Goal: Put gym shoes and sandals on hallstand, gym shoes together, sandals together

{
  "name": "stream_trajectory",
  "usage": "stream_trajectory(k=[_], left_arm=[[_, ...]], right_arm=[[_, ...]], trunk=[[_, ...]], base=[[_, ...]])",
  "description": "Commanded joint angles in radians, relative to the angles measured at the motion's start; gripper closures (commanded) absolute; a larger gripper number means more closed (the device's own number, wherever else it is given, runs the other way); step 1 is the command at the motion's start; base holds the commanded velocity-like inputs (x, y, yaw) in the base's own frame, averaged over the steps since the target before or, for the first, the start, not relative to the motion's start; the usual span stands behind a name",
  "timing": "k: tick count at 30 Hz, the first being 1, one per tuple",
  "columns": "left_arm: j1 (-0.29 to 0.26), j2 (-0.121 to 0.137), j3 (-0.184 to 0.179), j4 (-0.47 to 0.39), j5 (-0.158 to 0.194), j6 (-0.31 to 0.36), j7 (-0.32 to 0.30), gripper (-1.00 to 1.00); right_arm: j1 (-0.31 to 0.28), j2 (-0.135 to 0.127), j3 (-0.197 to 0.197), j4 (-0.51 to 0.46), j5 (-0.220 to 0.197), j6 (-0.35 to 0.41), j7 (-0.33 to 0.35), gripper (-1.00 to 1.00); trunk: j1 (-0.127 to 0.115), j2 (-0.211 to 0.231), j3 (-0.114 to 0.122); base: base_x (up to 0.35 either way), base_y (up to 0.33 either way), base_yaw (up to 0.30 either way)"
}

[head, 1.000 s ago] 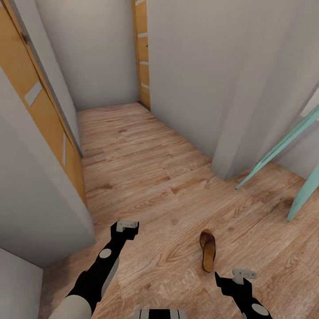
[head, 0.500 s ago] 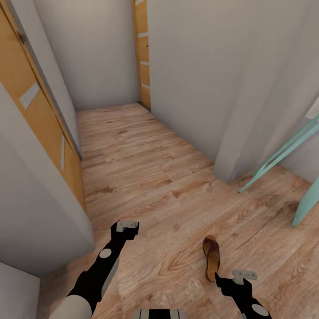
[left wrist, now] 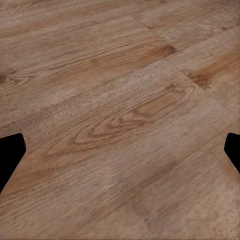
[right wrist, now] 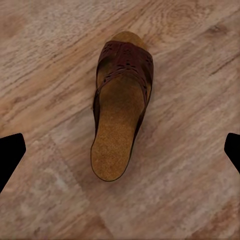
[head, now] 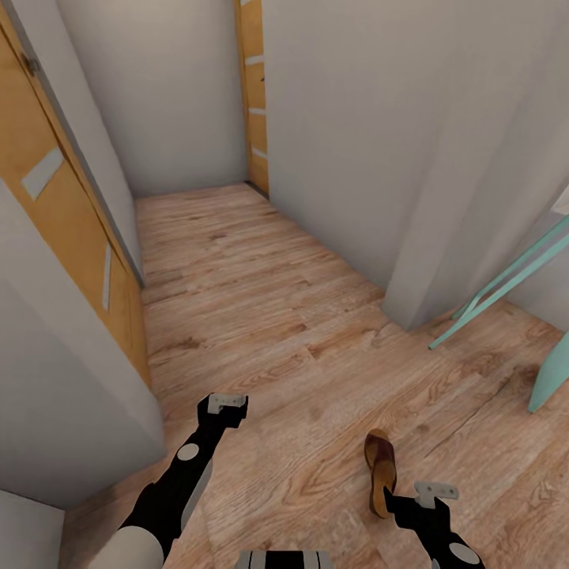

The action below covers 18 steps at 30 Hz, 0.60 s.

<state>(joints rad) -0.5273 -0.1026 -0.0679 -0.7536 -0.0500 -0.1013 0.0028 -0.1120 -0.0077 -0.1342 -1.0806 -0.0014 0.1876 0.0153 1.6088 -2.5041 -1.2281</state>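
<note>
We see one sandal (right wrist: 121, 107) flat on the floor (head: 261, 316), likely light with a stiff sole; its strap suits our open, empty right end effector (head: 411, 496).

home corridor: wood-plank floor (head: 261, 300), orange doors (head: 59, 205), grey walls (head: 356, 118).
</note>
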Motion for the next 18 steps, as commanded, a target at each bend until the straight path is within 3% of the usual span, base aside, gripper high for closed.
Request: stream_trajectory(k=[1,4,18], left_arm=[[0.000,0.000,0.000,0.000,-0.005,-0.003,0.000,-1.00],[0.000,0.000,0.000,0.000,-0.005,-0.003,0.000,-1.00],[0.000,0.000,0.000,0.000,-0.005,-0.003,0.000,-1.00]], right_arm=[[0.000,0.000,-0.001,-0.002,0.000,0.006,0.002,-1.00],[-0.001,0.000,-0.001,-0.002,0.001,0.006,0.002,-1.00],[0.000,0.000,-0.001,-0.002,0.000,0.006,0.002,-1.00]], trunk=[[0.000,0.000,-0.002],[0.000,0.000,-0.007],[0.006,-0.004,-0.083]], base=[[0.007,0.000,0.000],[0.002,0.000,0.000],[0.000,0.000,0.000]])
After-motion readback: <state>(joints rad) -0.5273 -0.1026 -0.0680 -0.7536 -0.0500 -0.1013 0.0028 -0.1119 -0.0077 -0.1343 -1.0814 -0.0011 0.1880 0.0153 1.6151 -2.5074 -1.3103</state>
